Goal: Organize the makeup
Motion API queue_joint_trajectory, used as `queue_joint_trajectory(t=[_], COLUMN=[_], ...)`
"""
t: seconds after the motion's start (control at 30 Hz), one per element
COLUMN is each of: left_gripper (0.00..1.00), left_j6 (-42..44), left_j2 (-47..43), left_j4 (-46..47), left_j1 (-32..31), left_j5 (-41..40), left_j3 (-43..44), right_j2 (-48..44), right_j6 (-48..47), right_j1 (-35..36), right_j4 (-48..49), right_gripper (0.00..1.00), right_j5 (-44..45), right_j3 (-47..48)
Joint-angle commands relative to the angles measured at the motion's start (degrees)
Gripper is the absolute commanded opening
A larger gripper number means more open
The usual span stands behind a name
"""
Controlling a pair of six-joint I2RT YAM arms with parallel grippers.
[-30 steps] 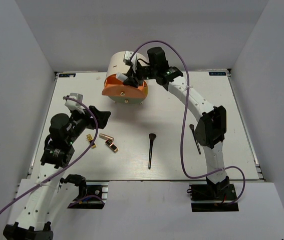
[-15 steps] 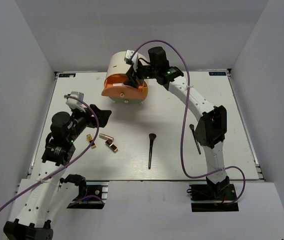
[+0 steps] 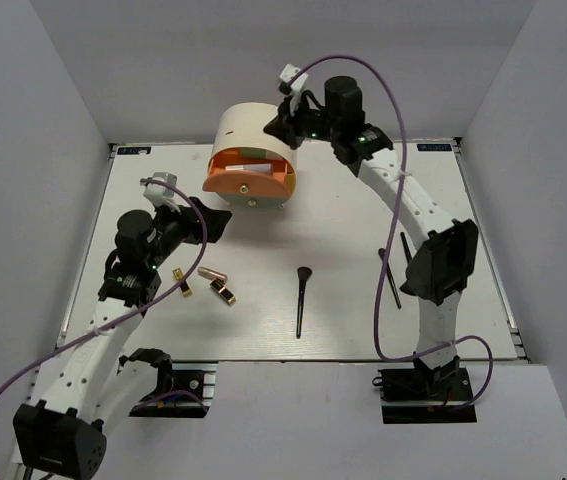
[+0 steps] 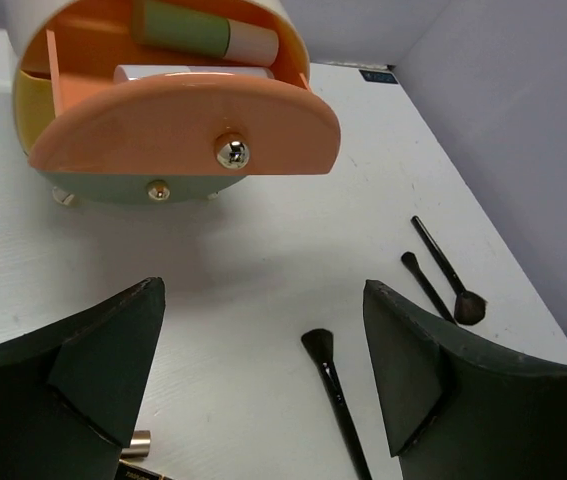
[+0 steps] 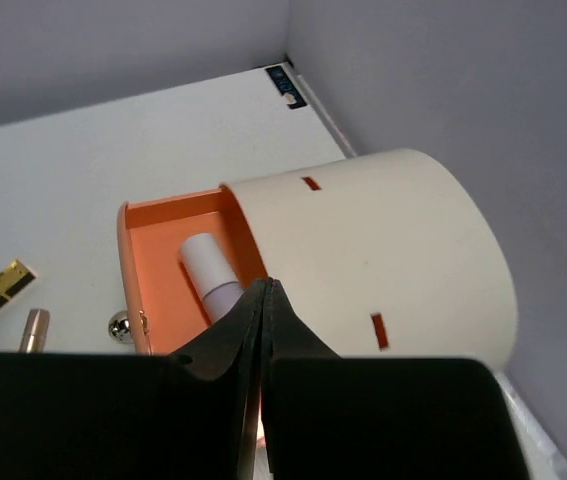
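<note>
The cream half-round box has its orange top drawer pulled open. In the drawer lie a white tube and a green-capped bottle; the tube also shows in the right wrist view. My right gripper is shut with nothing in it, held above the box's right rear. My left gripper is open and empty, in front of the drawer. On the table lie the fan brush, two thin brushes, a gold-black lipstick and rose-gold lipsticks.
The drawer has a metal knob, and a lower green drawer front sits shut beneath it. Grey walls close the table in at the back and on both sides.
My right gripper has lifted out from over the open drawer and moved back and to the right, above the box. My left gripper has moved a little toward the box.
</note>
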Motion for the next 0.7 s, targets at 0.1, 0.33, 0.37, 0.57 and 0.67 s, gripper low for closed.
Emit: queue_joint_trajectory(t=[0.1,0.33,0.37,0.57,0.67], left_gripper=[0.88,0.84,0.83,0.76,0.75], left_j6=[-0.7,0.3,0.7,1.7,1.5], left_j2=[10.7,21.7,23.1,32.8,35.5], left_j4=[4.0,4.3,4.5,5.5,6.2], left_j1=[-0.2,-0.8,-1.4,-2.6,-3.9], left_j5=[1.1,-1.6,-1.5,-0.9,-2.3], left_j3=[3.8,8.9,10.0,15.9,18.4], right_j2=[-5.9,-12.6,-13.1,-15.2,-15.9], right_j6=[13.2,12.9,12.5,10.2,10.0], right_j1=[-7.0,-16.2,-18.4,-22.5,-23.4], right_j4=[-6.2,-11.8,-12.7,-13.7,-12.6], right_gripper=[0.00,0.63,0.68,0.56,0.47], right_j5=[2.8,-7.8,-9.2,-12.1,-13.0], right_j3=[-3.3,-18.9,-19.8,-27.6,-29.9])
